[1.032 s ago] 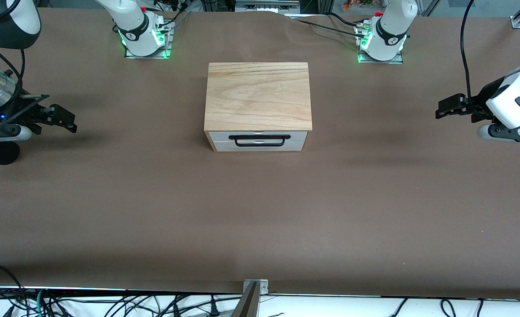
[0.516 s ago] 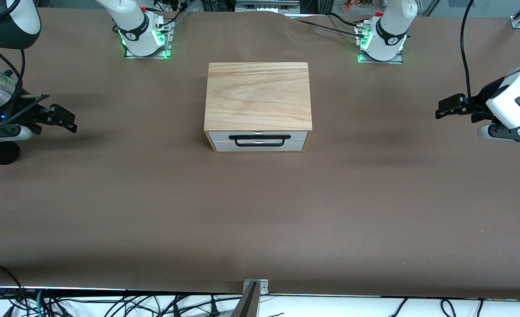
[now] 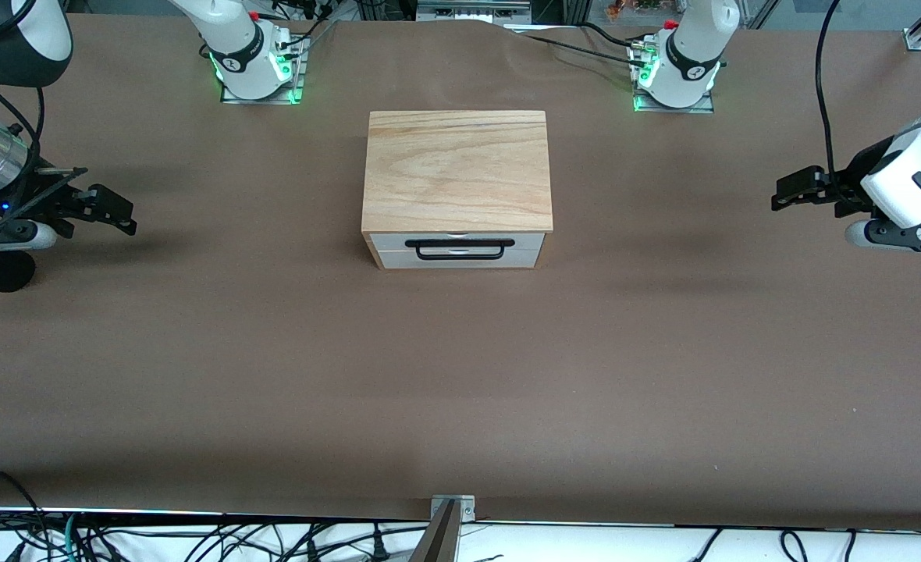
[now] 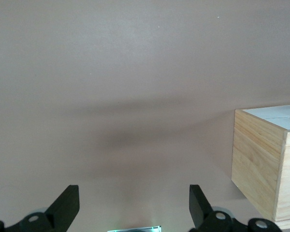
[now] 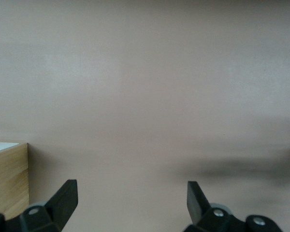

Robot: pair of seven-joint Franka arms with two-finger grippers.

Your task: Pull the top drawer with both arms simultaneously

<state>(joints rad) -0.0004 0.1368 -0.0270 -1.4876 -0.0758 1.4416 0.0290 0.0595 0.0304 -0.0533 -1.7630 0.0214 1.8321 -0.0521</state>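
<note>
Nothing done yet: top drawer sat shut in the cabinet mid-table, handle untouched. Left gripper and right gripper hovered over their own table ends, well apart from it, fingers spread, empty. Approach, grasp, pull all remained.

Bare table around cabinet

White arms with black bands, green-lit bases, black jaws.
</note>
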